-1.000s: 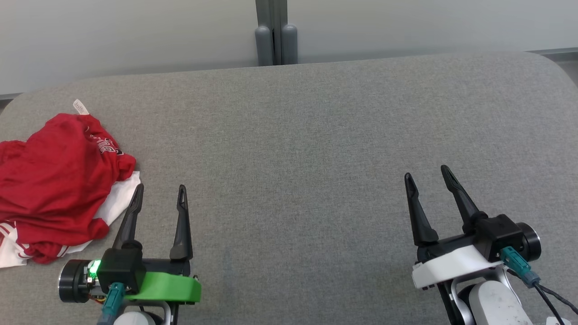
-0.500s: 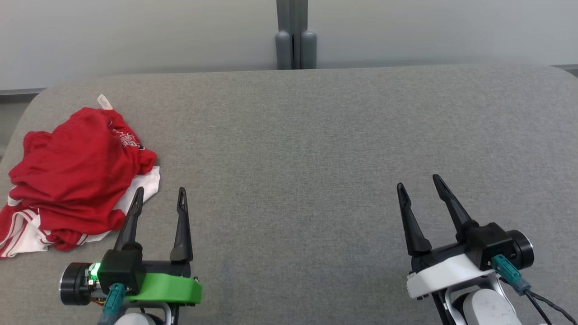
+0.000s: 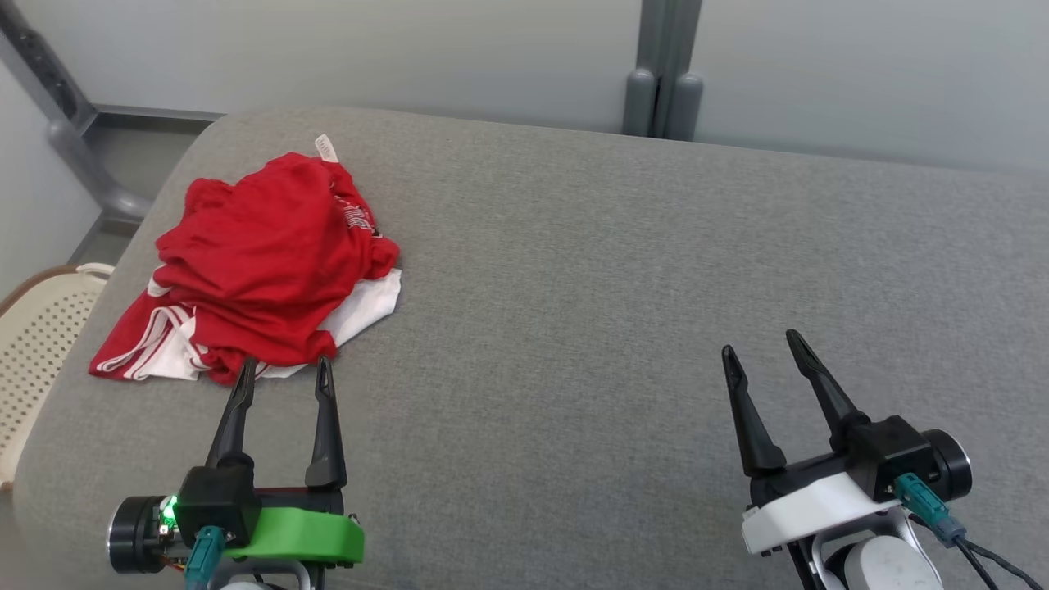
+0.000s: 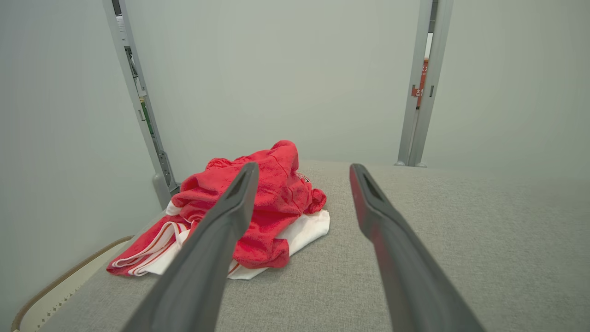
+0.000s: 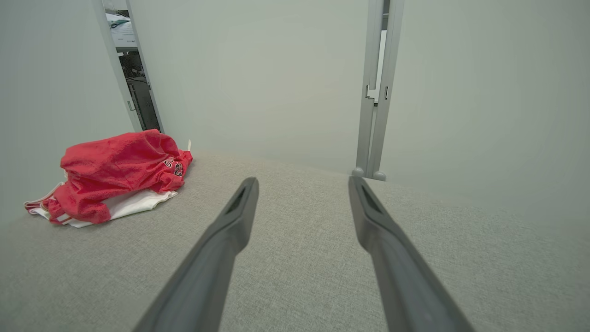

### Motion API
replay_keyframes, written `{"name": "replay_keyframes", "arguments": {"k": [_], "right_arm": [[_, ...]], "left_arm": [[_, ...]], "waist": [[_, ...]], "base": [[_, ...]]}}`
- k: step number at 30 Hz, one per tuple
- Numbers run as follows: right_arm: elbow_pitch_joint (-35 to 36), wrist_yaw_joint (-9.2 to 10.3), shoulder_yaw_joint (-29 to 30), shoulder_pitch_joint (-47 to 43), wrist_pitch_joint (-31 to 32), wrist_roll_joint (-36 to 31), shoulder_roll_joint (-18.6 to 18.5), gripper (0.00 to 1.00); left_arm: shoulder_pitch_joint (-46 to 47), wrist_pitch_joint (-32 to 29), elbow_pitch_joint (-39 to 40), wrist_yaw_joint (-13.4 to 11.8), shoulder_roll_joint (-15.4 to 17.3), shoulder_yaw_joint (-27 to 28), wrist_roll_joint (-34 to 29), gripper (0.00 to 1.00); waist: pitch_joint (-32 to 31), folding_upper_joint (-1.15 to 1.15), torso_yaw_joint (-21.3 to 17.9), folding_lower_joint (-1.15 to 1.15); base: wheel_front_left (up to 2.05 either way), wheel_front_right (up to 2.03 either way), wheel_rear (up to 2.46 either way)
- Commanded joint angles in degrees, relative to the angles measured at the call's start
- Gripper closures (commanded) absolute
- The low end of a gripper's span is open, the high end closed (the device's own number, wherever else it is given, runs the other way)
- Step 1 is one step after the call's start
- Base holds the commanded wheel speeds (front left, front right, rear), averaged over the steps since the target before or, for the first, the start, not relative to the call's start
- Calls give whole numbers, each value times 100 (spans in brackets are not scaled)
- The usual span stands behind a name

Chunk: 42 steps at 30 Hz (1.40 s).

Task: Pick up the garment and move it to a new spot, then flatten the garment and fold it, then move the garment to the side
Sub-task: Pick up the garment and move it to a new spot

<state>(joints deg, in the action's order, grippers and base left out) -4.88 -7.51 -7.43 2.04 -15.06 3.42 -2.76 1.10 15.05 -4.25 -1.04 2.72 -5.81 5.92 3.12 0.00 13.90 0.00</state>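
The garment [image 3: 262,270], red with white panels and stripes, lies in a crumpled heap on the far left part of the grey worktop [image 3: 574,270], its small white label [image 3: 326,149] sticking out at the far edge. Over the last second our head has swung to the left, so the heap now sits well inside the head view instead of at its left rim; the garment itself has not shifted on the worktop. The left claw [image 3: 285,364] has its 2 fingers spread apart and empty, tips just short of the heap's near hem and pointing at it. The right claw [image 3: 760,344] is likewise spread and empty, well apart over bare worktop. Beyond the worktop's left rim a cream perforated basket [image 3: 37,328] shows. We judge the pick-up not yet begun: the turn lines us up with the heap, and the left claw next needs to reach forward and down into the folds
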Motion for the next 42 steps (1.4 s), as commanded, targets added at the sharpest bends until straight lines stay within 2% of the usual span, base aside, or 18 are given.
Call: {"name": "replay_keyframes", "arguments": {"k": [1, 11, 25, 29, 34, 38, 42], "right_arm": [[26, 3, 44, -55, -18, 50, -21, 0], [39, 5, 64, -90, -18, 77, -21, 0], [17, 5, 28, -85, -18, 46, -21, 0], [69, 5, 87, 7, -18, -84, -22, 0], [106, 5, 65, 248, -18, -338, -23, 0], [150, 5, 81, 460, -18, -475, -146, 0], [203, 5, 73, 665, -17, -522, -331, 0]], "left_arm": [[-65, 20, -6, -26, 31, 8, -19, 0], [-149, 20, 20, -52, 30, 37, -6, 0], [-131, 20, 71, -91, 31, 112, 0, 0], [219, 20, -35, -35, 31, 156, -76, 0], [1049, 13, -524, 205, 53, 369, -106, 0], [1980, 13, -1176, 489, 194, 455, -101, 0], [2978, 13, -2005, 609, 389, 553, -14, 0]], "waist": [[-25, 0, 429, 0], [-62, 0, 970, 0], [-16, 0, 1137, 0], [226, 0, 1147, 0], [780, 0, 1075, 0], [1254, 0, 996, 0], [1656, 0, 876, 0]], "base": [[0, 0, 0], [0, 0, 0], [0, 0, 0], [0, 0, 0], [0, 0, 0], [0, 0, 0], [0, 0, 0]]}}
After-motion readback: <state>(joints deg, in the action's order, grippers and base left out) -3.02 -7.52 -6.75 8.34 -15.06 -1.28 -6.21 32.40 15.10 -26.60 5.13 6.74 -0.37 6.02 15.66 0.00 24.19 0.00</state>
